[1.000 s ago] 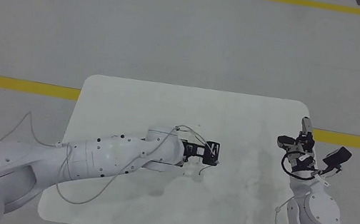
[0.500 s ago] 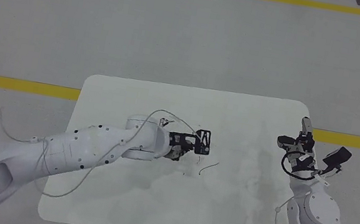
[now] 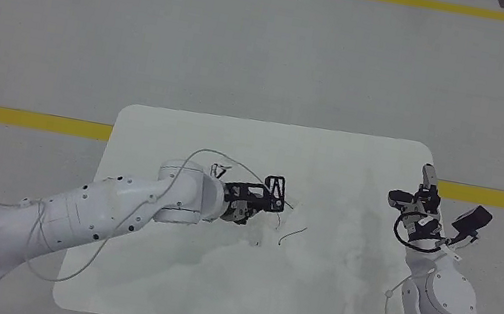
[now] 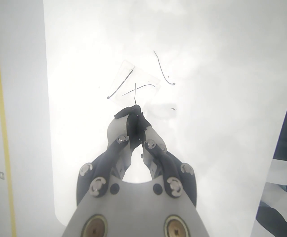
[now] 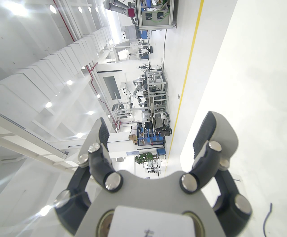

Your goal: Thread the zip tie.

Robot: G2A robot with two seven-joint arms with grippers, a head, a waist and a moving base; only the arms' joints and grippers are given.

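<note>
A: Step?
B: Grasp done: left gripper jaws pinching tie, tail poking past the tips, over table.
A: And right gripper?
B: Jaws spread, empty, at table's right edge. Next, likely: bring it in, feed tail into head.

zip tie: black | table: white | floor: grey, yellow stripes | left pincer: black pads
</note>
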